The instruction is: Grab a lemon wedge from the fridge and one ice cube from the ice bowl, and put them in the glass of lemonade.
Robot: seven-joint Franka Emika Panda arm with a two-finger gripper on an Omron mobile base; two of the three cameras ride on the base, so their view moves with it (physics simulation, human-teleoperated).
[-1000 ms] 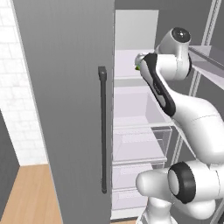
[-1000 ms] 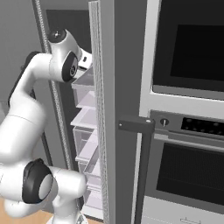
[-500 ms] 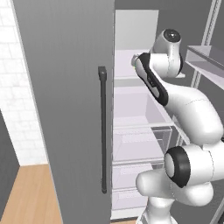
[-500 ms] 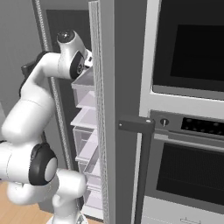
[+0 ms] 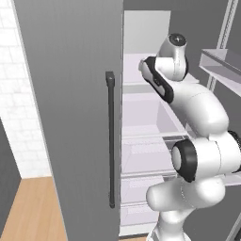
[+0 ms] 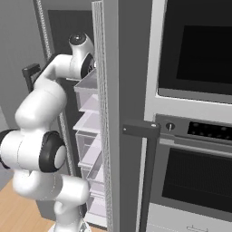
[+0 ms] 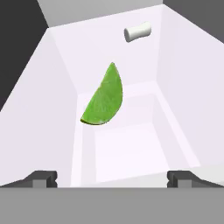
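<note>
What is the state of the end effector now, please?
End effector: open, holding nothing; the lemon wedge lies ahead of its fingertips, untouched.

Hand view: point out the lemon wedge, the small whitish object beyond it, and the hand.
lemon wedge [image 7: 104,97], hand view, middle of its green flat face.
small whitish object [image 7: 138,32], hand view, middle of its rounded body.
hand [image 7: 112,177], hand view, midway between its two dark, wide-apart fingertips.

The lemon wedge is bright mottled green on a pale white fridge shelf near a small whitish-grey object, while the fridge door is matte grey with a dark bar handle beside white brick-patterned wall and light wood floor.
</note>
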